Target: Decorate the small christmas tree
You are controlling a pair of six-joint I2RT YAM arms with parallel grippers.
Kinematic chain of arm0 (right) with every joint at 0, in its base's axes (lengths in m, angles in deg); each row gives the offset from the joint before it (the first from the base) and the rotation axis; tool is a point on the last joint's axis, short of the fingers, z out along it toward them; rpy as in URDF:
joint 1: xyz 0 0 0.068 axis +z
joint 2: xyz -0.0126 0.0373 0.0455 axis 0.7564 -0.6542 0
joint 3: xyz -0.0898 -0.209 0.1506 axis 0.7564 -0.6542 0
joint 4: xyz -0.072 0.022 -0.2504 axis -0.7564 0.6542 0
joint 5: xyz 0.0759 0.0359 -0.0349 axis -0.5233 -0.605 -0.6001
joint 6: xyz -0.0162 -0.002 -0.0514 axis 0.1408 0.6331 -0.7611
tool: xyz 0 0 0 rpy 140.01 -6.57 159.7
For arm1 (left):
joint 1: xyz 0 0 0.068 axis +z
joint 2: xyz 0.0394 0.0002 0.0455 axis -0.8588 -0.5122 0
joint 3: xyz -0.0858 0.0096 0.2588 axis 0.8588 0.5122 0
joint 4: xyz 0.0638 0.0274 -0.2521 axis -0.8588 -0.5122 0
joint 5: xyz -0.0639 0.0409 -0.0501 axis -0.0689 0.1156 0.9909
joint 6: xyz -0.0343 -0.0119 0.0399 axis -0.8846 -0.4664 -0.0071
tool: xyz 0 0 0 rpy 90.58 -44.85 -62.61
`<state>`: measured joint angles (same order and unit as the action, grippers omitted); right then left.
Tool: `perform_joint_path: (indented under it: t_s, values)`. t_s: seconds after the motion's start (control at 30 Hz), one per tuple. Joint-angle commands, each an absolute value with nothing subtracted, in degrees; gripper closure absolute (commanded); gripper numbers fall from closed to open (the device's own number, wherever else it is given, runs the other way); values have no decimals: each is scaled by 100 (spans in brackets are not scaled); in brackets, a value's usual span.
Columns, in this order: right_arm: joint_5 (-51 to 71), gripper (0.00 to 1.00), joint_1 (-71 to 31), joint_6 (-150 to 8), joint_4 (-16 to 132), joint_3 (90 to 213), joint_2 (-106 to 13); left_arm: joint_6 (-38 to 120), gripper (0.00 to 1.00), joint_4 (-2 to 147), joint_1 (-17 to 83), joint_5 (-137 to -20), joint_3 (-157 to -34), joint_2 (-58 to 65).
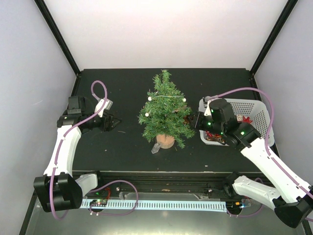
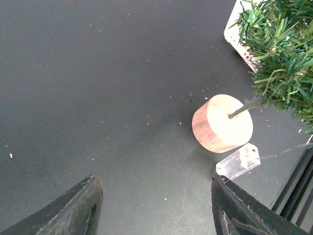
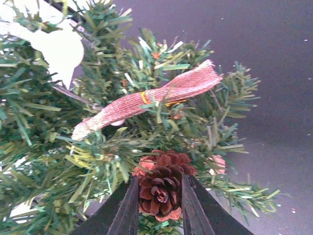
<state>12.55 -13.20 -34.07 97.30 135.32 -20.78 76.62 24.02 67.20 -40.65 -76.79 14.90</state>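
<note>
Two risks stand out. The left gripper [image 1: 112, 122] hangs with its jaws wide and nothing between them, well apart from the small christmas tree [image 1: 164, 110], which stands upright mid-table on its wooden base [image 2: 222, 122]. Nothing steadies the tree, so a push from the right could tip it. At the tree's right flank the right gripper [image 3: 159, 186] holds a pine cone [image 3: 159, 193] narrowly between its fingers, just under a burlap bow [image 3: 151, 98]. Released before it lodges in the needles, the cone could drop through. Whether it has a hook is hidden. A clear piece [image 2: 238, 161] beside the base is hard to identify, and the arm covers much of the basket [image 1: 257, 105].
</note>
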Motion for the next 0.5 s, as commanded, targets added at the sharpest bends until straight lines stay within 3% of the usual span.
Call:
perform_joint_path:
  t_s: [0.0, 0.47]
  values:
    - [834, 73, -1296, -3325, 9374, 13463, -2059, 7651, 38, 2532, 6693, -3993, -7651, 1579]
    - [446, 74, -1301, -3216, 8781, 13119, -2401, 7638, 38, 2568, 6692, -3982, -7635, 1578]
